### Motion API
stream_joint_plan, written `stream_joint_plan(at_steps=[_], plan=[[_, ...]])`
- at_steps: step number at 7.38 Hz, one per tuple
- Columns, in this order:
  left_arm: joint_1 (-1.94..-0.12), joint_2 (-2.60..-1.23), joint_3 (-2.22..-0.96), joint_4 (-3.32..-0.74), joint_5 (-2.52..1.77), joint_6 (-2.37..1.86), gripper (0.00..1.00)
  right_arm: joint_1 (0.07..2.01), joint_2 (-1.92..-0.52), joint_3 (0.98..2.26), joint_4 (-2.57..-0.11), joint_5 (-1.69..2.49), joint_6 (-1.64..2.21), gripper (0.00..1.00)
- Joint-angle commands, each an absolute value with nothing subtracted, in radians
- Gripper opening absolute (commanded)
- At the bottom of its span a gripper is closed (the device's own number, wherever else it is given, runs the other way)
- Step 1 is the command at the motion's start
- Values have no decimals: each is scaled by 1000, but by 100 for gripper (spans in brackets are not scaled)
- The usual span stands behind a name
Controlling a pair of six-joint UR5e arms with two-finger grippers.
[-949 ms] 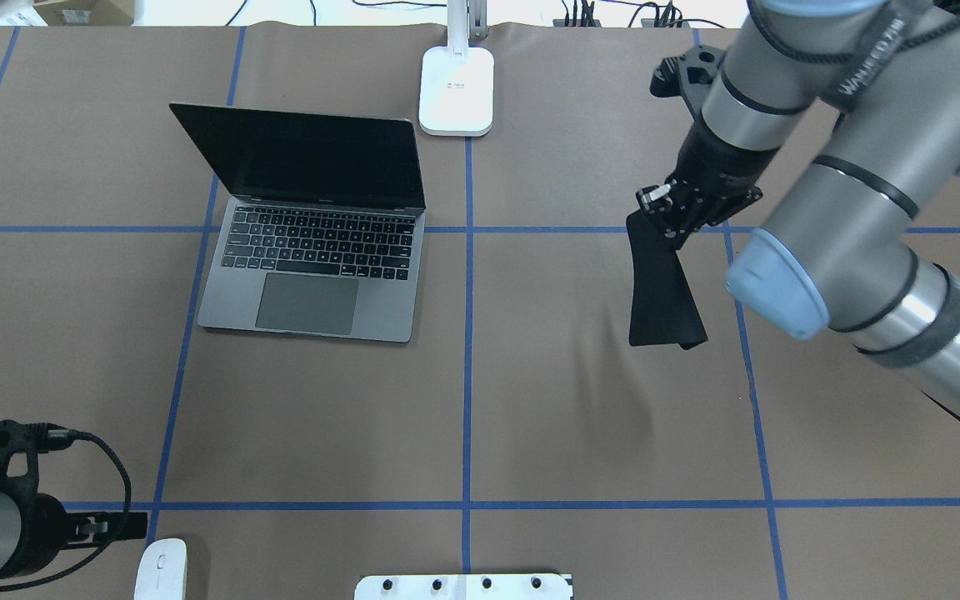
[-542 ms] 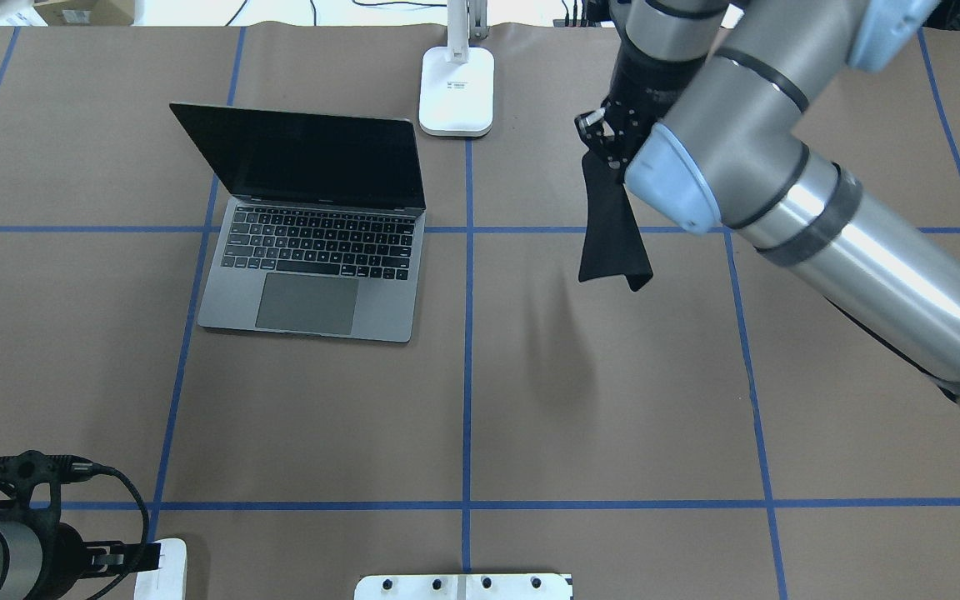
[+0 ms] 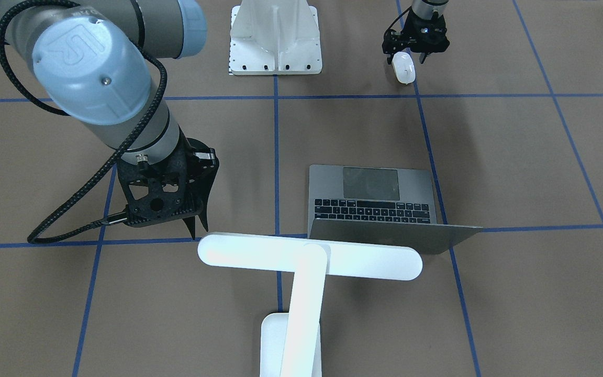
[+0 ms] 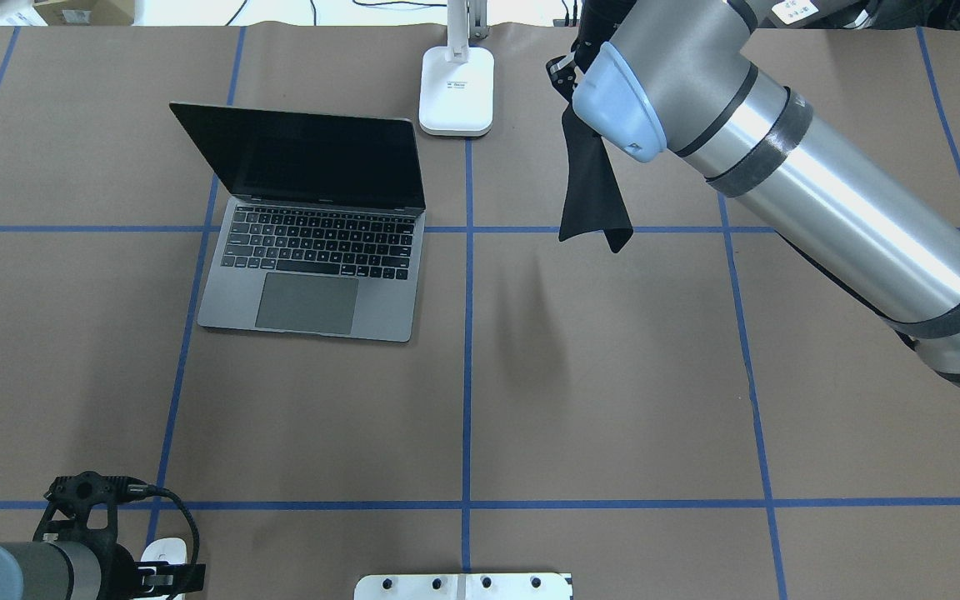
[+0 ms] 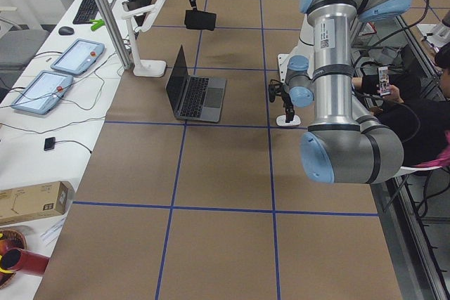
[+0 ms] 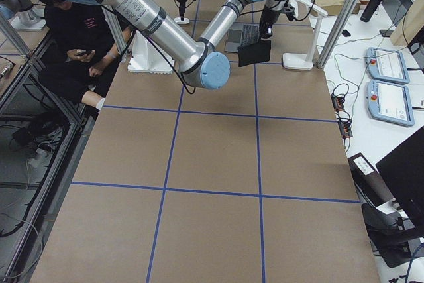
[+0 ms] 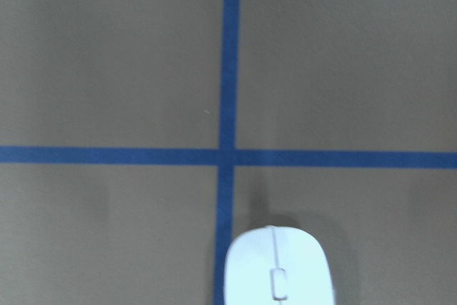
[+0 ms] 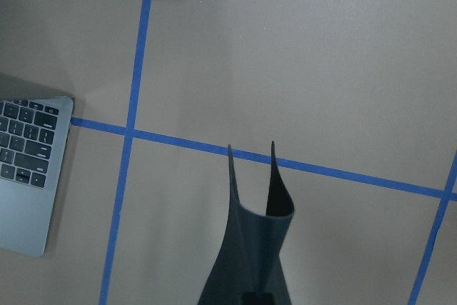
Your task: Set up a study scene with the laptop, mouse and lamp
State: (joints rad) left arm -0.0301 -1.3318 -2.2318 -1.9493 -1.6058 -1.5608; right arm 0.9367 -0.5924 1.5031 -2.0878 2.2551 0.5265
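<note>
The laptop (image 4: 313, 242) stands open on the table's left half and also shows in the front view (image 3: 375, 193). The white lamp (image 3: 309, 256) stands at the far edge, its base (image 4: 457, 92) right of the laptop's screen. My right gripper (image 3: 203, 166) is shut on a black mouse pad (image 4: 592, 192) that hangs folded above the table, right of the lamp base; the right wrist view shows the pad (image 8: 253, 248) too. The white mouse (image 3: 403, 68) lies on the table at the near left. My left gripper (image 3: 415, 51) is open, low over its rear end.
The white mounting pedestal (image 4: 463, 586) sits at the near edge in the middle. Blue tape lines (image 4: 467, 333) cross the brown table cover. A seated person (image 5: 422, 96) is beside the robot. Tablets (image 5: 77, 54) and cables lie past the far edge.
My right arm has carried the hanging mouse pad left and farther away, toward the lamp base. My left gripper has moved right, over the mouse.
</note>
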Motion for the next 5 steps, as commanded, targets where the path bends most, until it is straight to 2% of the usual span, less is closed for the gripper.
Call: stream_joint_plan(at_steps=[1,2,3,4,5], plan=[[-38,-1332,-2238,-1940,-1614,-1514,99,936,-588,1500,-2089,2256,526,12],[-37,-1335,-2232,-1940,-1614,-1509,99,933,-588,1499,-2088,2256,526,13],[-37,-1335,-2229,-1942,-1617,-1508,99,928,-591,1494,-2086,2253,529,20],[-37,-1335,-2215,-1948,-1617,-1508,99,927,-589,1494,-2082,2237,525,91],[-40,-1333,-2214,-1950,-1618,-1497,99,927,-588,1496,-2082,2235,520,100]])
